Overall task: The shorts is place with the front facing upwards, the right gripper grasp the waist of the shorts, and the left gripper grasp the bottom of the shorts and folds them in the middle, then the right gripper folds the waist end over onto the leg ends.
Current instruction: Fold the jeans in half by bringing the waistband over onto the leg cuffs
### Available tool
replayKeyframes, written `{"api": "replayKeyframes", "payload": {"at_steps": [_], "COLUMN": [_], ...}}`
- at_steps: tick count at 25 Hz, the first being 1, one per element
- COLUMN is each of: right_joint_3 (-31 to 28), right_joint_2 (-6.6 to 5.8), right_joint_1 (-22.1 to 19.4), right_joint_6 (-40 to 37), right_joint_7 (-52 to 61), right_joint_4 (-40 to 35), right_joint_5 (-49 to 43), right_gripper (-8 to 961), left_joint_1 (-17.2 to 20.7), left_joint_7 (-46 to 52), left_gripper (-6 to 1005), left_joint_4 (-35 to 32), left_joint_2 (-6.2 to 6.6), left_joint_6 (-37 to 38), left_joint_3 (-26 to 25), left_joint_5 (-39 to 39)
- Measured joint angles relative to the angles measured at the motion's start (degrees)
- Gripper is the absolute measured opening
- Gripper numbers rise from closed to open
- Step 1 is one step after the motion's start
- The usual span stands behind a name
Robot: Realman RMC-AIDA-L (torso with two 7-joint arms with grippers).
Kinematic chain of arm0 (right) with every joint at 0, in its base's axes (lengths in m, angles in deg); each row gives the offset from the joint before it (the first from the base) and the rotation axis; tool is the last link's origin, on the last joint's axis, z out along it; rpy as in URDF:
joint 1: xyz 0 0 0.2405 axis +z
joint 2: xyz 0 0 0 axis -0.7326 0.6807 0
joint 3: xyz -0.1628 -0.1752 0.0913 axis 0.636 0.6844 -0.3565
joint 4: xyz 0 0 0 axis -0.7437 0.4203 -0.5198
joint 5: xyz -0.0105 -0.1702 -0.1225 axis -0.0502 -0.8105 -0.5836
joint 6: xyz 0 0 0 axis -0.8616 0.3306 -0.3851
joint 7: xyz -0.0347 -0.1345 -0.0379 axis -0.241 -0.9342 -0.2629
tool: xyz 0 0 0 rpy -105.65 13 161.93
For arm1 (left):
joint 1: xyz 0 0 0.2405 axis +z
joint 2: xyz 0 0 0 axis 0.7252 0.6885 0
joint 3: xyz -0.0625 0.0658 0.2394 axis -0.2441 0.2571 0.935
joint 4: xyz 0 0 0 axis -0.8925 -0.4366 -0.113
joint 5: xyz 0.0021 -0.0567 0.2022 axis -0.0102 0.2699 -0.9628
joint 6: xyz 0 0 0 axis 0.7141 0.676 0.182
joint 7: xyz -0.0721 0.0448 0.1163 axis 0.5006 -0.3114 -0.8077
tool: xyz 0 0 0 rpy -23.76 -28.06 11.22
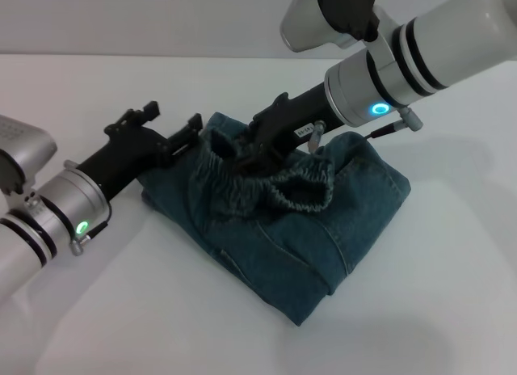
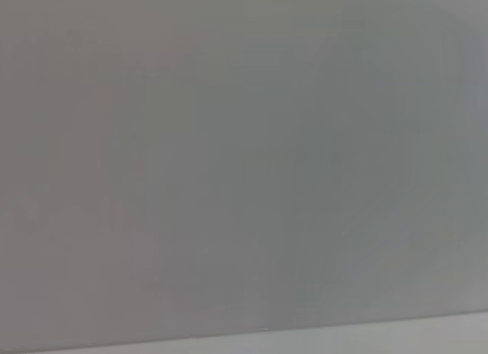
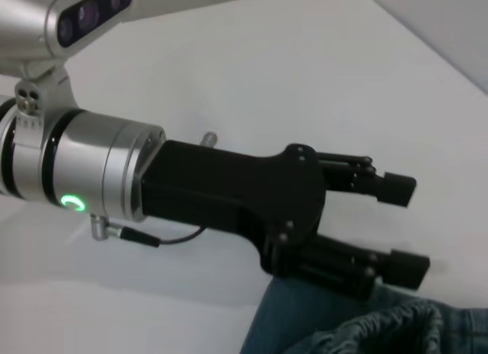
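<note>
Shorts (image 1: 283,229) sit mid-table (image 1: 452,294), already folded into a compact stack, waist (image 1: 283,185) bunched on top. Right gripper (image 1: 257,153) is down on the waist from the far right, fingers buried in the elastic; looks pinched on it, not certain. Arm reaches in low, forearm angled down-left. Left gripper (image 1: 174,132) lies just beside the stack's left edge, fingers spread, holding nothing, pointing right toward the denim. In the right wrist view, left gripper (image 3: 396,224) is clearly parted above the fabric. Left wrist view shows only blank surface. Leg ends hidden under the fold. Judgement: last fold nearly landed; the right should release next.
</note>
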Motion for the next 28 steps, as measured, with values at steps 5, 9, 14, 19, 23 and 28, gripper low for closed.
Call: {"api": "replayKeyframes", "payload": {"at_steps": [5, 9, 14, 19, 23, 28], "right_joint_3": [0.2, 0.23, -0.93, -4.6, -7.7, -9.06], "right_joint_2": [-0.13, -0.21, -0.31, -0.64, -0.7, -0.75], "right_joint_1": [-2.3, -7.57, -12.23, -12.77, -12.87, -12.87], "right_joint_6": [-3.67, -5.97, -11.87, -25.74, -30.46, -31.26], "right_joint_7": [-0.3, -0.94, -0.96, -1.06, -1.13, -0.94], "right_joint_4": [-3.72, -10.92, -17.07, -18.12, -18.04, -17.31], "right_joint_5": [0.03, 0.14, 0.21, -0.69, -4.01, -7.98], "right_gripper": [485, 485, 485, 485, 485, 485], "left_joint_1": [0.04, -0.1, -0.15, -0.32, -0.17, -0.39], "left_joint_7": [-0.52, -2.07, -3.68, -3.74, -4.11, -4.41], "left_gripper": [832, 832, 832, 831, 831, 831], "left_joint_4": [0.83, 1.58, 1.78, 1.78, 1.79, 2.39], "left_joint_2": [0.16, 0.21, 0.29, 0.49, 0.51, 0.42], "left_joint_6": [0.1, -0.03, 0.02, -0.01, -0.03, -0.11], "left_joint_3": [-2.68, -5.01, -8.1, -10.76, -12.08, -12.17], "left_joint_5": [0.02, 0.02, 0.03, 0.02, 0.02, 0.02]}}
